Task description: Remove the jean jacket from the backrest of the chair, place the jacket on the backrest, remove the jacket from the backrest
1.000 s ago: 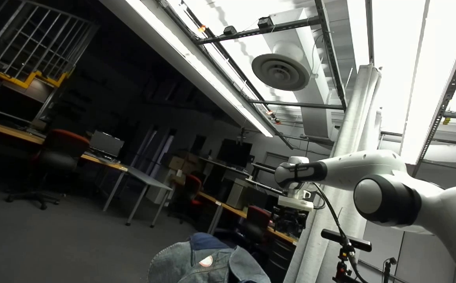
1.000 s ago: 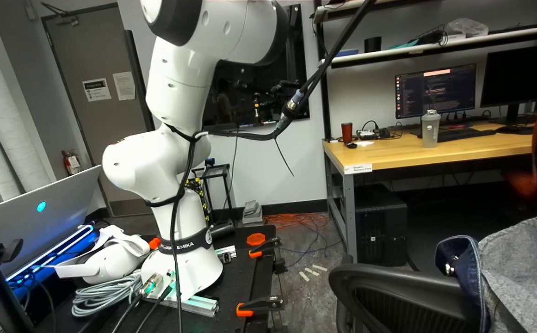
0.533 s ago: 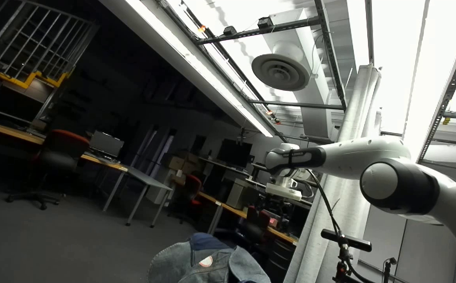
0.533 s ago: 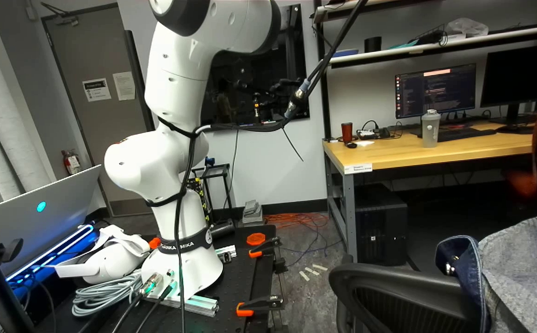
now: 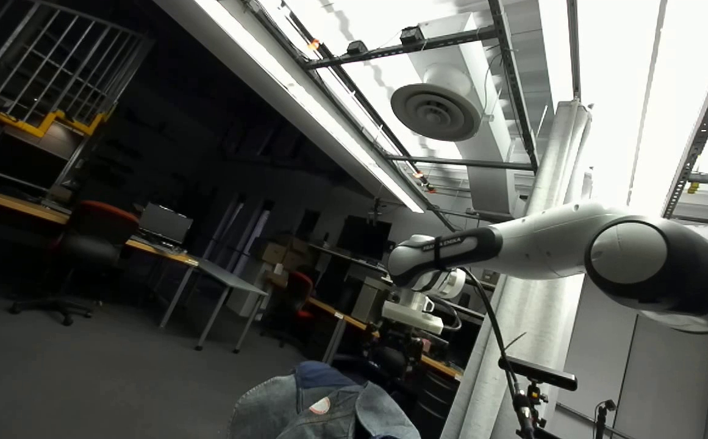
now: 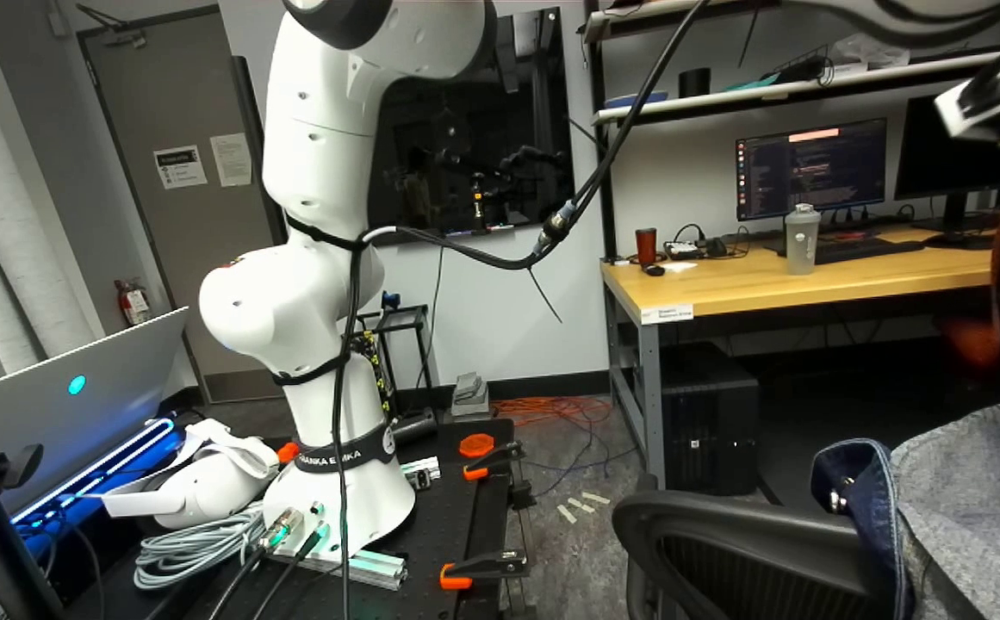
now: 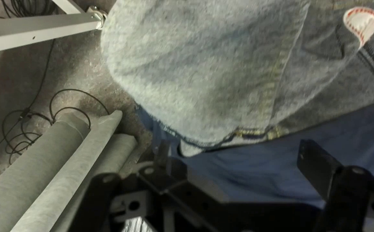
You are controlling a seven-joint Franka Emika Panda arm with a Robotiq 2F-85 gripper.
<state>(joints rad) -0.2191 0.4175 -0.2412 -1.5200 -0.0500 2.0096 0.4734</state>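
The jean jacket (image 5: 329, 405) hangs over the chair, its grey-blue inner side up and dark-blue denim at the collar. It also shows at the right edge of an exterior view (image 6: 973, 508) and fills much of the wrist view (image 7: 199, 71). The dark rounded backrest (image 6: 749, 514) of the chair (image 6: 775, 573) shows left of the jacket, which covers its right part. My gripper (image 7: 242, 156) is open with fingers wide apart, above the jacket's blue edge; no cloth is seen gripped. In an exterior view the gripper is dark and blurred below the white wrist mount (image 5: 411, 316), above the jacket.
The black robot table (image 6: 439, 508) carries clamps (image 6: 491, 564), a headset (image 6: 215, 482) and cables. A wooden desk (image 6: 767, 288) stands behind the chair. A camera on a stand (image 5: 536, 373) is below the arm. Grey rolls (image 7: 67, 170) and a metal leg (image 7: 38, 30) flank the jacket.
The arm has reached out and lowered toward the jacket, moving left in an exterior view. Part of the wrist now shows at the upper right of an exterior view. The jacket has not moved.
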